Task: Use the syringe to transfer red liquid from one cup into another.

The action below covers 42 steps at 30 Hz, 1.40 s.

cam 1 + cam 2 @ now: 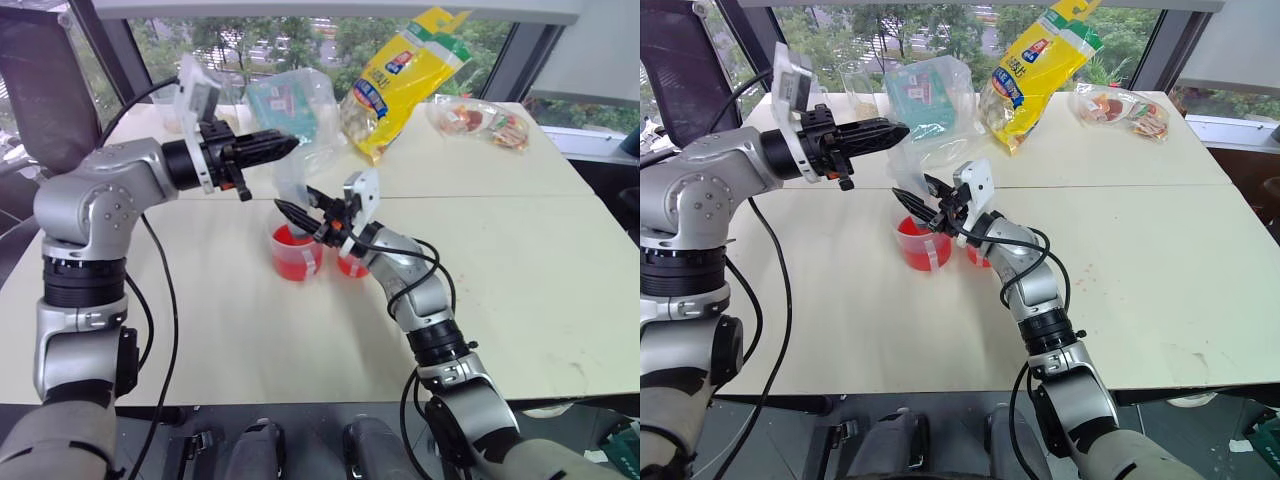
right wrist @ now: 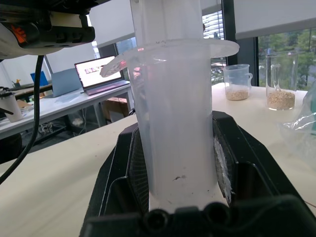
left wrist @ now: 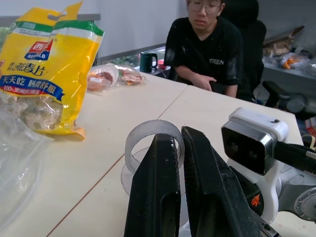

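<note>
- I'm holding the syringe (image 2: 175,108) w/ the right gripper (image 1: 305,212), fingers pressed onto its clear barrel from both sides; it's standing upright, centre of frame in the head views, over the cups.
- Left gripper (image 1: 272,147) is sitting upper left of centre, pointing level toward frame right, fingers (image 3: 155,187) pressed together. The plunger's ring top (image 3: 153,143) is showing just past the fingertips in the left wrist view; can't tell if they're pinching it.
- Wide cup (image 1: 297,252) w/ red liquid (image 1: 294,240) is sitting mid-frame on the table (image 1: 520,260), right under the right gripper.
- Narrow cup (image 1: 351,265) is standing just beside it to the right, partly hidden by my right wrist.
- Upper middle of frame: yellow snack bag (image 1: 405,75), clear bag w/ teal pack (image 1: 295,105), small food packets (image 1: 480,122) further right.
- Two beakers (image 2: 280,81) w/ tan grains are showing in the right wrist view.
- A person (image 3: 212,44) is sitting at the table's far side in the left wrist view.
</note>
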Each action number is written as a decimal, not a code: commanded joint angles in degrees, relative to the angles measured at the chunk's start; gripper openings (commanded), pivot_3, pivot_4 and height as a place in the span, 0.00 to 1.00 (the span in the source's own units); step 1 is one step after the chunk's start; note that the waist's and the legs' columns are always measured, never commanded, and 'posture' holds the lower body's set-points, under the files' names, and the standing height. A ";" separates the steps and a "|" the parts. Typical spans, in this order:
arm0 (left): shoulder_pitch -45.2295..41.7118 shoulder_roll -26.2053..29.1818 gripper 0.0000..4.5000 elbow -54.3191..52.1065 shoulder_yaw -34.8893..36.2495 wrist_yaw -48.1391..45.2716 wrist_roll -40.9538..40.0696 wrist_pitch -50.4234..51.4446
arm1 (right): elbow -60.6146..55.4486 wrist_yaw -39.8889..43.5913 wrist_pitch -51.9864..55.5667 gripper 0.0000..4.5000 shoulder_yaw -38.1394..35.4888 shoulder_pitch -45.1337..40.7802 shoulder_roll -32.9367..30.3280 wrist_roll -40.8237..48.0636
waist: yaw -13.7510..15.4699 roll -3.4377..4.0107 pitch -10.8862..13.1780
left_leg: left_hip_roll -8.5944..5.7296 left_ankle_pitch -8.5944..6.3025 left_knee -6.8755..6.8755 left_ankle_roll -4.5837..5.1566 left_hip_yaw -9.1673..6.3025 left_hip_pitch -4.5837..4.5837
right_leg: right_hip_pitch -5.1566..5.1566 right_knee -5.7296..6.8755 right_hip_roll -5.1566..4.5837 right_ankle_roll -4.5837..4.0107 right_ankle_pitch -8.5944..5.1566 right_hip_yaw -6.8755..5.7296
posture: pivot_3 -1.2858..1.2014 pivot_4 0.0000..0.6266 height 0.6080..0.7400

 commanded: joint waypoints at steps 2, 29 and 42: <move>-1.14 0.99 0.34 -3.31 4.65 -0.43 -2.55 -1.53 | -0.45 2.52 2.62 0.30 2.39 -0.83 0.10 0.13 | -0.03 0.00 0.00 | 0.00 0.00 0.00 0.00 0.00 0.00 | 0.00 0.00 0.00 0.00 0.00 0.00 | 0.52 0.24 1.00; 8.78 6.38 0.99 -8.90 8.11 1.74 -6.32 0.89 | -12.91 -8.70 12.04 0.30 -13.50 -10.47 -5.08 9.78 | 0.16 0.00 0.00 | 0.00 -0.01 -0.04 0.01 -0.01 -0.04 | -0.01 -0.05 -0.06 0.00 0.00 -0.02 | 0.52 0.24 1.00; 9.50 6.23 0.99 -9.81 3.91 -2.83 -5.95 -0.04 | -22.38 -12.23 15.39 0.30 -13.44 3.01 -9.52 9.54 | 0.00 0.01 0.01 | 0.00 -0.01 -0.11 0.02 0.02 -0.05 | -0.02 -0.12 -0.02 0.00 0.00 0.02 | 0.52 0.24 1.00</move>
